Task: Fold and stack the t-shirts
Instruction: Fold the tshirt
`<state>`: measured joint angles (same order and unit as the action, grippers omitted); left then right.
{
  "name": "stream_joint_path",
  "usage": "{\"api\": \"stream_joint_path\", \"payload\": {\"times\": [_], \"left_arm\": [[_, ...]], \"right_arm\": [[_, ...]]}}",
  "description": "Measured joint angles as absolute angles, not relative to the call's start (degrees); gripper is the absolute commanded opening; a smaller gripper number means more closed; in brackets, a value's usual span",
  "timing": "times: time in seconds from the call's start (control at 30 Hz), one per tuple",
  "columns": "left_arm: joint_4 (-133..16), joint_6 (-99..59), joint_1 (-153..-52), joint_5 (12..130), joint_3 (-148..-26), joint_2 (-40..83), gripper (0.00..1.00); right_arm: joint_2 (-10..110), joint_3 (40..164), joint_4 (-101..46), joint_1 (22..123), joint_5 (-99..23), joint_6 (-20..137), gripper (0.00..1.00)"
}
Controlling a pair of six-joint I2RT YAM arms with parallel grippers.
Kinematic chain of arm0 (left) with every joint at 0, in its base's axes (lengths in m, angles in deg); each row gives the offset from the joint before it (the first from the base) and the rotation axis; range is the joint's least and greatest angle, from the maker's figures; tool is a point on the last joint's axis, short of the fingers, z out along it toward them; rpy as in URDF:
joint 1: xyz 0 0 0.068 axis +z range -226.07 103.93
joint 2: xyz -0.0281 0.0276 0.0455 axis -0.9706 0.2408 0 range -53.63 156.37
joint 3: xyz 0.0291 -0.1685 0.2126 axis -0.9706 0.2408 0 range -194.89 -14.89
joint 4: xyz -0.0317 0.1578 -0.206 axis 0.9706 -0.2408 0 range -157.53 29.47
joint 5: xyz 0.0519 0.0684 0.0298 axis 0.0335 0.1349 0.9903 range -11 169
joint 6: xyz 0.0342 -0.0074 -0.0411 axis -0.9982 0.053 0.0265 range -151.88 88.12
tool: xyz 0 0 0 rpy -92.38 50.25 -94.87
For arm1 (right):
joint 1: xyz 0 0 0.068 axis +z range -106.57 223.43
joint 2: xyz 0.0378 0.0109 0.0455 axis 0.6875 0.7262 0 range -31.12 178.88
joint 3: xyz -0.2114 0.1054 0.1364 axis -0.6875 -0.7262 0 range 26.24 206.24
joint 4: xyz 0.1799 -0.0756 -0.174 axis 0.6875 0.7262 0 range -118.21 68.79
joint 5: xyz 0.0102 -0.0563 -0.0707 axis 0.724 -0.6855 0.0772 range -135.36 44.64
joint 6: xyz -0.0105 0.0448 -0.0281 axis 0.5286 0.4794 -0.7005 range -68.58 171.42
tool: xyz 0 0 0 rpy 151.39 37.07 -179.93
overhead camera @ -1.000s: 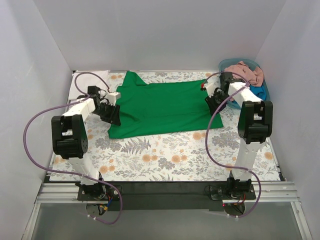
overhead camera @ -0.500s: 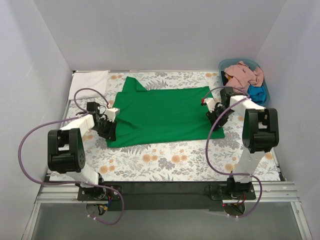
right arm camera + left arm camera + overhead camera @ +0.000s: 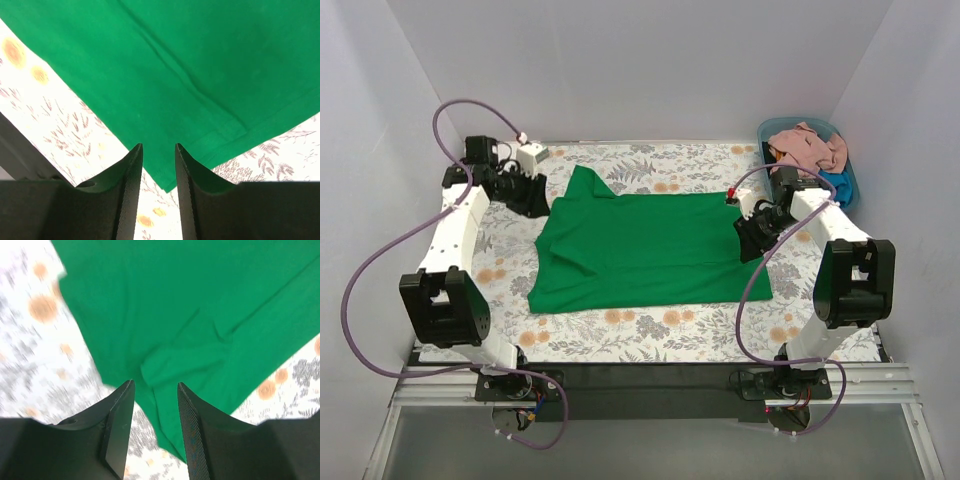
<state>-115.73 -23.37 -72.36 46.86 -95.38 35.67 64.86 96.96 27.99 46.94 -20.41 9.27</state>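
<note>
The green shirt [image 3: 640, 250] lies spread flat in the middle of the worktop [image 3: 650, 335]. It is light, limp cloth that will sag and wrinkle (nothing stiff to push against), so I'd pinch a hem corner or sleeve edge. The left fingers [image 3: 117, 430], toward the far left corner, and the right fingers [image 3: 130, 190], over the shirt's corner by the right edge, stand parted and apparently empty.

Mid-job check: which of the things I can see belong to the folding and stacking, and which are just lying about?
Part of the job:
- green t-shirt, spread flat on the table
- salmon-pink shirt, bunched in the tub
- blue garment, bunched beside it in the tub

Just lying about:
- blue plastic tub
- floral table covering
</note>
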Motion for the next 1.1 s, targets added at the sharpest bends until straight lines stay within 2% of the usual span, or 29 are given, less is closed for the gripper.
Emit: {"api": "stream_joint_path", "payload": {"times": [0.07,0.17,0.47,0.87,1.1], "left_arm": [[-114.53,-21.71,-73.92,46.34,-101.08,37.99,0.36],[-112.52,-18.30,-79.23,47.00,-103.12,41.92,0.37],[-107.23,-10.89,-94.92,52.96,-93.06,48.91,0.37],[-97.28,-9.16,-98.90,62.19,-90.88,53.31,0.43],[-95.75,-10.12,-99.23,63.69,-90.92,57.29,0.42]], "right_arm": [[64.89,98.56,27.78,46.94,-19.17,10.58,0.36],[65.15,99.21,27.38,46.94,-17.86,12.59,0.35],[67.14,97.35,24.06,46.94,-17.96,16.87,0.34],[67.95,95.32,22.44,46.94,-18.16,18.32,0.34],[67.95,93.92,22.20,46.94,-18.21,18.29,0.34]]}}
